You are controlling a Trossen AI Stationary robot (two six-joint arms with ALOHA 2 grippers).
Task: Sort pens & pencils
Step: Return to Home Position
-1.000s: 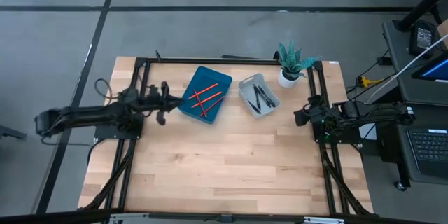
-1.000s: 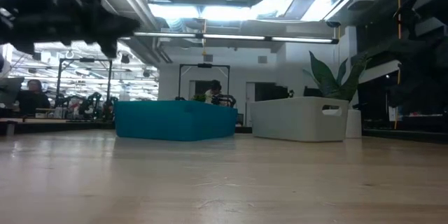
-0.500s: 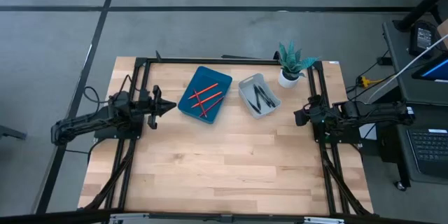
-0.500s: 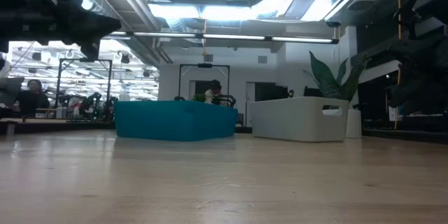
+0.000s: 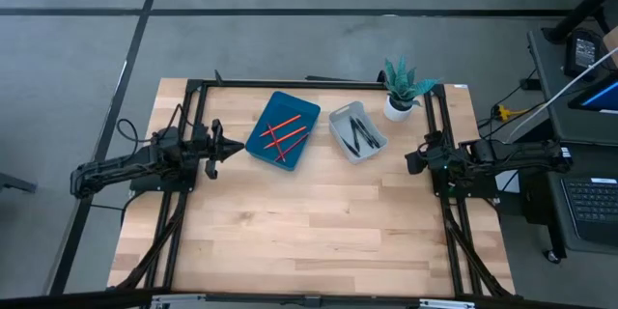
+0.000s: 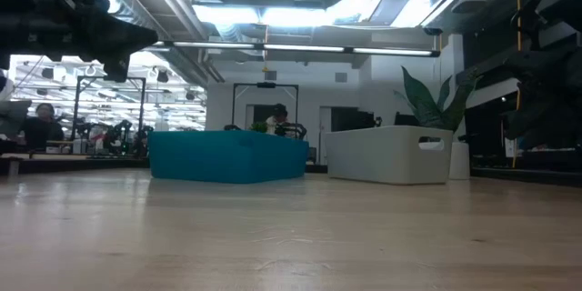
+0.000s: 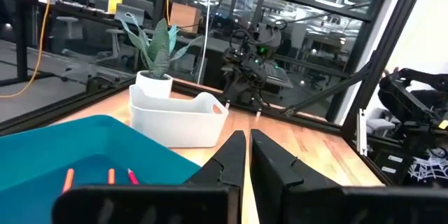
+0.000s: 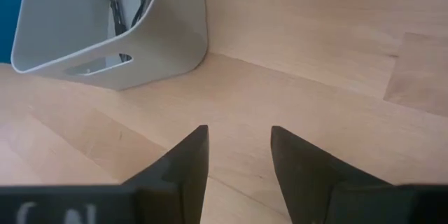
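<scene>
Being held almost closed and empty just beside the blue bin [image 5: 309, 116] of pencils [image 5: 282, 135], the left gripper [image 5: 227, 148] is being judged high enough to clear it on any stray swing, while the right gripper [image 5: 413, 161], well apart from that bin, is being held parted and empty.

A grey floor [image 5: 77, 58] crossed by dark lines [image 5: 290, 12] surrounds the tabletop [image 5: 319, 222]. A desk [image 5: 552, 82] with a keyboard [image 5: 591, 203] stands beyond its right edge. Long ceiling lights [image 6: 273, 14] glow overhead.
</scene>
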